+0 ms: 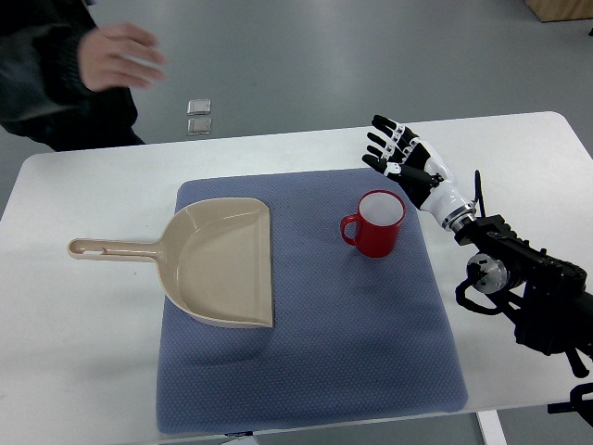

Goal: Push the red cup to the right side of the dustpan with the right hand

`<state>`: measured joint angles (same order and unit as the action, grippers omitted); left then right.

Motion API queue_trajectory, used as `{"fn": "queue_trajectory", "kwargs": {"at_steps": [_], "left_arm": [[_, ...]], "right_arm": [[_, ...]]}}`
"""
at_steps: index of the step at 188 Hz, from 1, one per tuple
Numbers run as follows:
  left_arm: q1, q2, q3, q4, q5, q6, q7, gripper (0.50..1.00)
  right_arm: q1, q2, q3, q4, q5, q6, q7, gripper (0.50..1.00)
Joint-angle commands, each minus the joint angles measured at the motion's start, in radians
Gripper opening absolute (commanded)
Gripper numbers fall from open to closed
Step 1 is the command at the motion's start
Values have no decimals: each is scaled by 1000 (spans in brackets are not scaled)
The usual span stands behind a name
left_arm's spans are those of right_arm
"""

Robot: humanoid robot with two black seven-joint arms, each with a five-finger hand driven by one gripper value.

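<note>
A red cup point(376, 225) with a white inside stands upright on the blue mat point(315, 352), its handle pointing left. A beige dustpan point(218, 261) lies on the mat's left part, handle pointing left, open edge facing the cup. My right hand point(396, 153) is open with fingers spread, just above and to the right of the cup. It does not touch the cup. The left arm is out of view.
The mat lies on a white table point(74, 343). A person's hand point(120, 57) and dark sleeve show at the top left, beyond the table. Two small square plates point(198, 116) are set in the floor behind the table.
</note>
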<state>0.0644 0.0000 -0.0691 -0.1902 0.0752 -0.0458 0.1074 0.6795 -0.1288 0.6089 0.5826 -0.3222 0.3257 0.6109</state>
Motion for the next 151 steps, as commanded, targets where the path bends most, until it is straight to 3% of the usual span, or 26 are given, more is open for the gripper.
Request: {"fn": "queue_trajectory", "kwargs": {"at_steps": [1,39,67,98,151], "left_arm": [[0,0,2,0,0,0,0,1000],[0,0,-2,0,0,0,0,1000],[0,0,-2,2,0,1,0,1000],[0,0,0,-2,0,1,0,1000],[0,0,2,-2,0,0,0,1000]], "right_arm": [[0,0,0,0,0,0,0,936],[-3,-8,-1,0,-2,26,0,934],[-9,-29,-3,2,-6,144,0,934],[-15,-90,-44,10,-66,225,0,934],[-28,-163,-61,10,-256,243,0,934]]}}
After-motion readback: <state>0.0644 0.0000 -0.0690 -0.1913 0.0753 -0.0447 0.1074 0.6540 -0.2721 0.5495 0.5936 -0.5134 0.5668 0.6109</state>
